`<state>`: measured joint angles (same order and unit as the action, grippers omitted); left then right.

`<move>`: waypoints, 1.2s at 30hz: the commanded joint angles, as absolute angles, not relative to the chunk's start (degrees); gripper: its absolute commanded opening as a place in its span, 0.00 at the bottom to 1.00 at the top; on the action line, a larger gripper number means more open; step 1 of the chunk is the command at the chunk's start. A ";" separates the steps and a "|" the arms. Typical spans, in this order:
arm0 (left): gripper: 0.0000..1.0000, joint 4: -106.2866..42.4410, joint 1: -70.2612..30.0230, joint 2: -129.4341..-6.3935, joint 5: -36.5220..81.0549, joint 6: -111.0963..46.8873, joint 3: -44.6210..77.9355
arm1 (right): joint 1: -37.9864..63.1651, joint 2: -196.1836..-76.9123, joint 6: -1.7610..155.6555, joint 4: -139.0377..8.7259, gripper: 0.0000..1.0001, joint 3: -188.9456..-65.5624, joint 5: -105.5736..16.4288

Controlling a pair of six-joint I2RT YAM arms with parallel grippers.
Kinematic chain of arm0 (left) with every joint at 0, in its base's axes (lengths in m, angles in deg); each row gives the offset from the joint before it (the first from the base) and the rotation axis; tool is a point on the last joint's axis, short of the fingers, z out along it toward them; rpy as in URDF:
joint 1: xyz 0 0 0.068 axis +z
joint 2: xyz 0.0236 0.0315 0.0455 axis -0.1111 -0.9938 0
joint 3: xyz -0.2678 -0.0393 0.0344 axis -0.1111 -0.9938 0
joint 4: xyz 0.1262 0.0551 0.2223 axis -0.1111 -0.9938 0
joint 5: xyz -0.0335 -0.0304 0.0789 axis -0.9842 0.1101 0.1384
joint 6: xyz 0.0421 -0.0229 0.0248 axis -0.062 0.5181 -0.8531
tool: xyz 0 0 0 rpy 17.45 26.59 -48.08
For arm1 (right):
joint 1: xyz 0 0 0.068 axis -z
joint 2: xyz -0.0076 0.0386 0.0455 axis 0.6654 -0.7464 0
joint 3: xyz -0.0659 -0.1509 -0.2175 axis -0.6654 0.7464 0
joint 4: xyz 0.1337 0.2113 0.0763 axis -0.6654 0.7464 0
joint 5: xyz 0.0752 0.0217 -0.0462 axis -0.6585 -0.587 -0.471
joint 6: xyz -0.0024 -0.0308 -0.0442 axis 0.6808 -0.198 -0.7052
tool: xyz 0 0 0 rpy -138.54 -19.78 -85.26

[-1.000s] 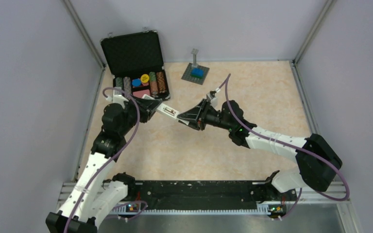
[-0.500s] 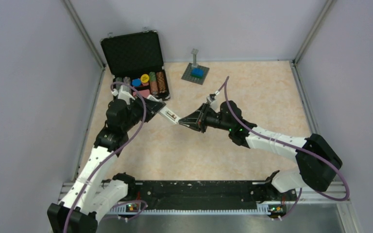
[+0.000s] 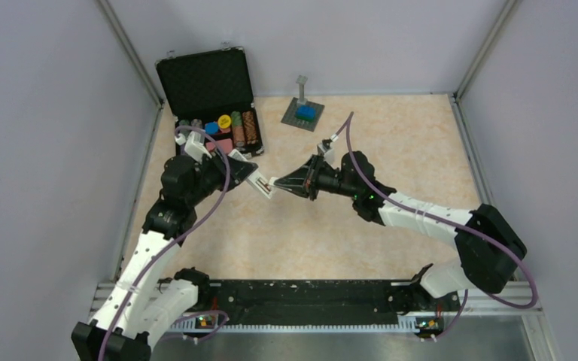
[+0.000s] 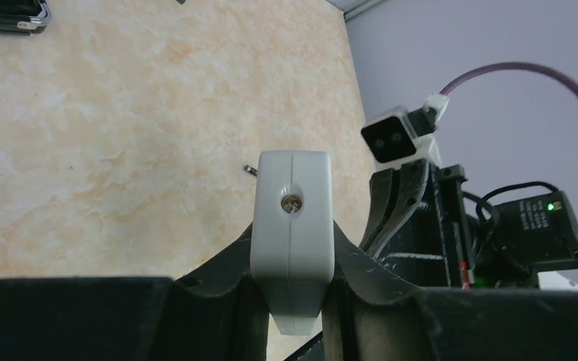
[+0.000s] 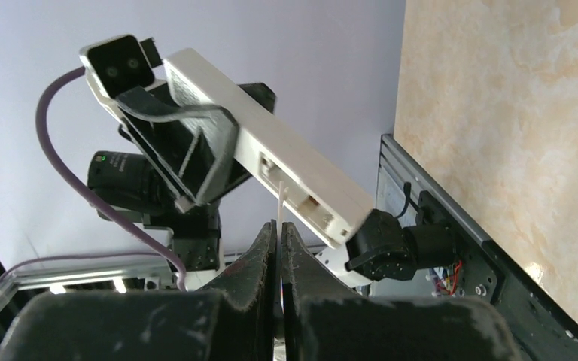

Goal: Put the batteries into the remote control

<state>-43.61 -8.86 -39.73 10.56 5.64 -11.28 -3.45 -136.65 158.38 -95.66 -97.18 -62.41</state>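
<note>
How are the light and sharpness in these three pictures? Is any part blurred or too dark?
Top view: soft, even light, faint shadows on the table, everything sharp, the remote small. Left wrist view: remote's end sharp, left gripper dark and blurred. Right wrist view: remote bright and clear, right gripper dark and soft.

High overhead, close wrists, remote control (image 4: 291, 218) shared
</note>
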 commanded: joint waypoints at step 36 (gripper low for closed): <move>0.00 -30.86 -8.86 -27.98 -15.04 -13.58 -17.32 | -0.42 -157.91 122.92 -71.74 0.20 -103.34 -48.28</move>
<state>-34.21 -8.89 -27.18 -12.34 -12.22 -18.34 -1.31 -155.12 124.57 -70.46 -100.59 -48.99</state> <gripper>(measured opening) 0.296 0.146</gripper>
